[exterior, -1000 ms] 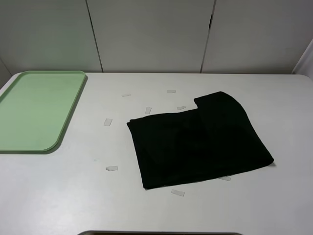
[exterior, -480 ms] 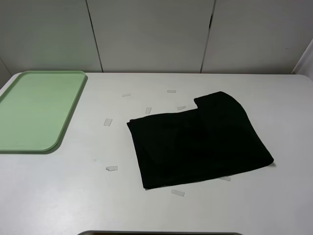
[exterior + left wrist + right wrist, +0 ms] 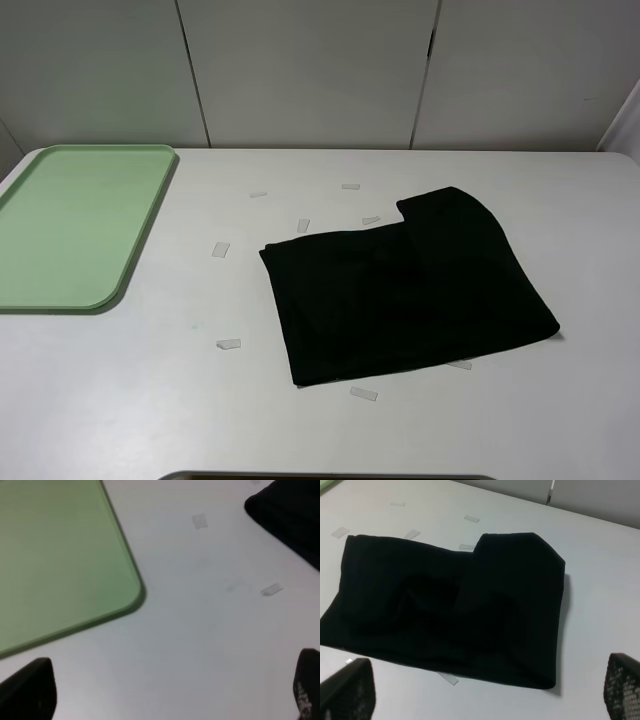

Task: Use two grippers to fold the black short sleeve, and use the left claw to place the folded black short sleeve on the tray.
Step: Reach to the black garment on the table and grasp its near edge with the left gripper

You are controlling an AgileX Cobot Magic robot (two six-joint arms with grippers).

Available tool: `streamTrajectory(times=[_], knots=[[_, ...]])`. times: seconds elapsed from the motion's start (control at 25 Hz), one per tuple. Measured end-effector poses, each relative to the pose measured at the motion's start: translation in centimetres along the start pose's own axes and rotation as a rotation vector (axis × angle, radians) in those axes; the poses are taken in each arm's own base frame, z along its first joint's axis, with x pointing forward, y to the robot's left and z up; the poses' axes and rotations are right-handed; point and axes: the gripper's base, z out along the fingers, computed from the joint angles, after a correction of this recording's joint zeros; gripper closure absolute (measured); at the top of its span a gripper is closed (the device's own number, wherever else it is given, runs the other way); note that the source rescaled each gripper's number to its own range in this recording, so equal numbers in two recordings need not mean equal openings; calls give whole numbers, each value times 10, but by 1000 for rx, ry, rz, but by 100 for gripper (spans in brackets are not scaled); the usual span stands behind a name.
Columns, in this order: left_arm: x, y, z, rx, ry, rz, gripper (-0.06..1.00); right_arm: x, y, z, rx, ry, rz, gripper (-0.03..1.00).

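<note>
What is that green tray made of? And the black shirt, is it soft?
The tray looks like smooth plastic: even pale green, rounded corners, a low moulded rim. The black short sleeve looks like soft matte cloth, maybe cotton: it lies in limp folds with rounded edges and no shine.

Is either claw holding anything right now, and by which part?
Nothing: the left gripper and right gripper stand open, clear of the black shirt.

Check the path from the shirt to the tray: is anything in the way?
Nothing visible blocks it. Only a few small flat tape strips lie on the table between the shirt and the tray.
</note>
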Motion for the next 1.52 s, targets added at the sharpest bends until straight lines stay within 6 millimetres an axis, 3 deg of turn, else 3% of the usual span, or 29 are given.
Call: streamTrajectory(times=[0.16,0.32,0.52,0.72,1.08,1.52], knots=[[-8,-7,0,76,-21,-127,3,0,0,0,0,0,0,-3],[-31,-20,20,226,79,-246,7,0,0,0,0,0,0,-3],[-63,-29,69,320,211,-310,7,0,0,0,0,0,0,-3],[-83,-36,133,379,286,-362,7,0,0,0,0,0,0,-3],[-87,-45,230,442,418,-448,7,0,0,0,0,0,0,-3],[-81,-52,309,497,478,-534,8,0,0,0,0,0,0,-3]])
